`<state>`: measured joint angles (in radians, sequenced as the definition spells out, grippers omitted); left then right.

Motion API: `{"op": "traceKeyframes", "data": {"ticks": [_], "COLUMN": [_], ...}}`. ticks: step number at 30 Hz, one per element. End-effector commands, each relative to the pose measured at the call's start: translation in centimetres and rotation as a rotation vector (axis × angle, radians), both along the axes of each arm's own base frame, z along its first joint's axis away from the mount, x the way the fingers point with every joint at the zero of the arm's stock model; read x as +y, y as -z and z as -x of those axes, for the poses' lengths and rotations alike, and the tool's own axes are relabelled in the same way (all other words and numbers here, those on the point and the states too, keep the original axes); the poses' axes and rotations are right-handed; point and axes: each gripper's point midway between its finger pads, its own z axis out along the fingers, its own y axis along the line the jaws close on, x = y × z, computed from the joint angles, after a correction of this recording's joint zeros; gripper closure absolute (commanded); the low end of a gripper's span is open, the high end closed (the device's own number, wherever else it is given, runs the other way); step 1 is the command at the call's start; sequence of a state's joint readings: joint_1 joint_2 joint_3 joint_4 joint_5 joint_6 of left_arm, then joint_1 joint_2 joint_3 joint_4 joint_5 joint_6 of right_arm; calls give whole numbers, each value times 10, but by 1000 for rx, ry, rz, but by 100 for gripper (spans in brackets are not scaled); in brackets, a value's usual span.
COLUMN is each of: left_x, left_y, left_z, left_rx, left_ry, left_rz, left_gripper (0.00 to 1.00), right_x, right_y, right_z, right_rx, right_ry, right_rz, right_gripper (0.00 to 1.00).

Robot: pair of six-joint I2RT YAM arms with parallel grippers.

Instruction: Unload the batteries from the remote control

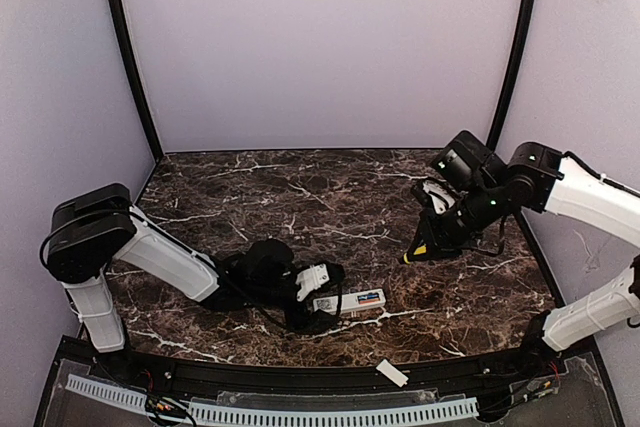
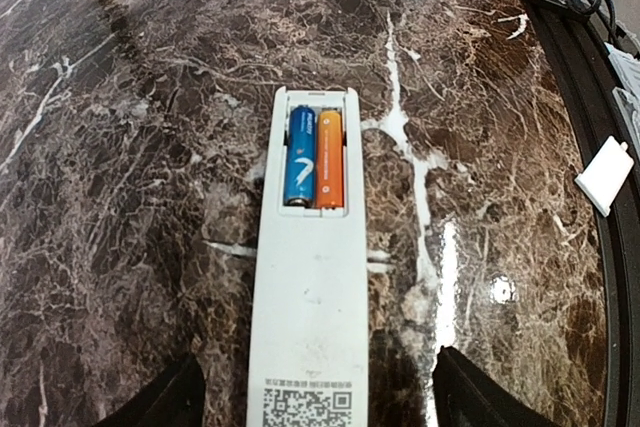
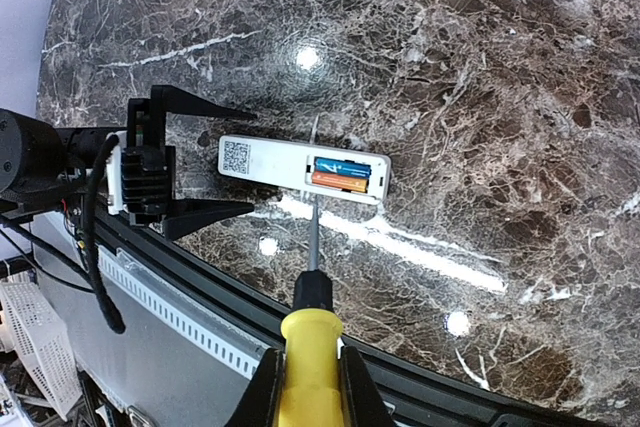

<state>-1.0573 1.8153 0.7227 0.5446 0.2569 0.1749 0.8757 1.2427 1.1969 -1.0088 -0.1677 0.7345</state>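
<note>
The remote control [image 2: 305, 297] lies back-up on the marble table [image 2: 120, 197], its compartment uncovered. Two batteries sit side by side inside, one blue [image 2: 300, 157] and one orange [image 2: 330, 159]. My left gripper [image 2: 318, 402] is open and straddles the remote's QR-sticker end, with a gap on each side. The top view shows the remote [image 1: 352, 302] near the front edge, with the left gripper [image 1: 320, 292] at its left end. My right gripper [image 3: 310, 372] is shut on a yellow-handled screwdriver [image 3: 312, 332], held above the table at the right [image 1: 425, 242]. The shaft points toward the remote [image 3: 290, 162].
A short white cover plate [image 1: 391, 374] lies on the black front rail, seen also at the right of the left wrist view [image 2: 605, 175]. The rail [image 3: 180, 277] runs along the table's near edge. Grey walls close in the back and sides.
</note>
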Motion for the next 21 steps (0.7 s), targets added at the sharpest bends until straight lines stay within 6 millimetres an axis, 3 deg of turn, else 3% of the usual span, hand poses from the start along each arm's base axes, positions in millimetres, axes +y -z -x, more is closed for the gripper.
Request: {"op": "traceKeyframes", "data": {"ticks": [1, 10, 21], "left_x": [-15, -18, -26], "left_y": [-6, 7, 20], "left_z": [-2, -5, -1], "left_rx": [-16, -32, -18], "left_ry": [39, 49, 90], "left_rz": [45, 38, 9], "left_gripper": [23, 31, 57], "right_x": [12, 20, 19], "right_y": [-5, 19, 41], "right_z": [-6, -5, 0], "right_rx": [7, 64, 109], "right_ry": [-6, -55, -83], "right_rz": [-32, 20, 74], "right_gripper": [100, 100, 100]}}
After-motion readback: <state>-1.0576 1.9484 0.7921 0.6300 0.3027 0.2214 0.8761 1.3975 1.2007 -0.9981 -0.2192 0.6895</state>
